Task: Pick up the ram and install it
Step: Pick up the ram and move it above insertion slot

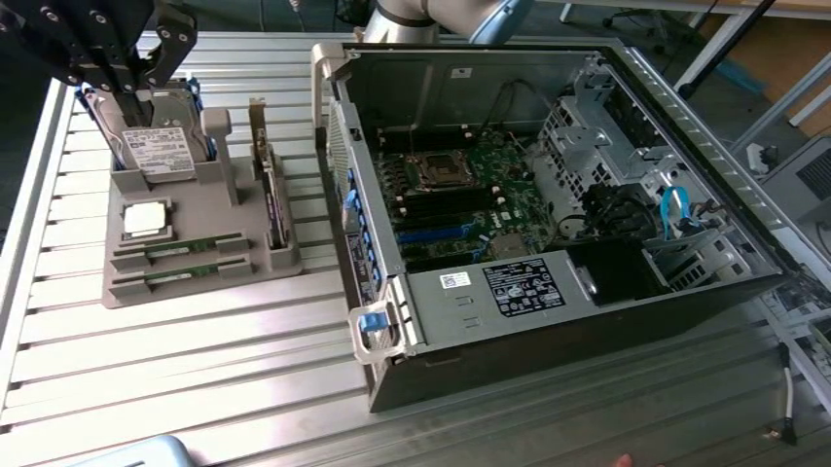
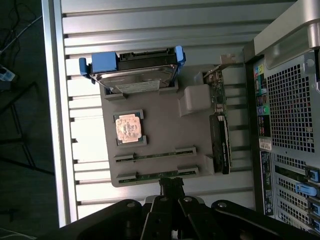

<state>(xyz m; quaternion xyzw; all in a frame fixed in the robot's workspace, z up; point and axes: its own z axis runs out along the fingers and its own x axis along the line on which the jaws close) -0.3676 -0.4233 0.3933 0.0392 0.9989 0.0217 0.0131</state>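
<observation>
Two green ram sticks lie in slots of the grey holder tray: one ram stick and a second at the tray's edge. My black gripper hangs above the tray, over the hard drive end in the exterior view. Its fingers are shut and hold nothing. In the wrist view the fingertips overlap the edge of the tray beside the second stick. The open computer case lies at the exterior view's right, with the motherboard's memory slots exposed.
The tray also carries a hard drive in a blue frame, a square silver processor and a dark expansion card on edge. The case wall rises right beside the tray on the slatted metal table.
</observation>
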